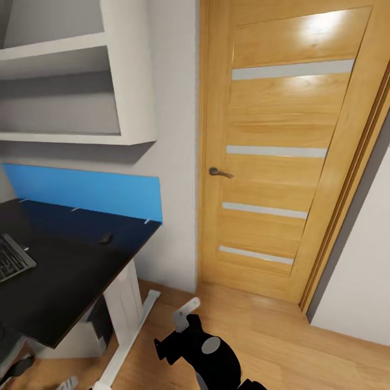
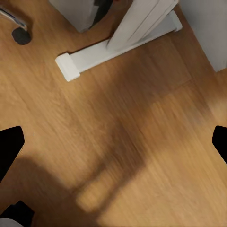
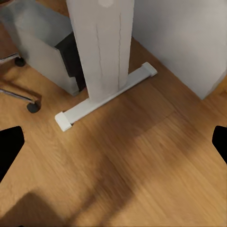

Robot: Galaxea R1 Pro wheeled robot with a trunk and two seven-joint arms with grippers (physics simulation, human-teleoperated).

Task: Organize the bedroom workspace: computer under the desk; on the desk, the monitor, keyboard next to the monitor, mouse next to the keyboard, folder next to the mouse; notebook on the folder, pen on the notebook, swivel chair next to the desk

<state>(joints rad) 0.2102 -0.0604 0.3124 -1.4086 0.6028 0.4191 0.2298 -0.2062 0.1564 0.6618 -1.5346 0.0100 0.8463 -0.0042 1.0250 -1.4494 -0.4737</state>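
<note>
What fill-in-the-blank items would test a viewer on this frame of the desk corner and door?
1. The small black mouse lies on the black ____.
2. The keyboard sits at the head view's ____ edge.
3. Right of the desk stands a closed ____ door.
4. Both wrist views look down at the desk's ____ leg foot on the floor.

Missing words: desk; left; wooden; white

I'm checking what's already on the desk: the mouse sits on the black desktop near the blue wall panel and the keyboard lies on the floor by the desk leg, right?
Not quite. The head view shows the keyboard on the desk, at its left end. The mouse does sit on the desktop near the blue wall panel.
</note>
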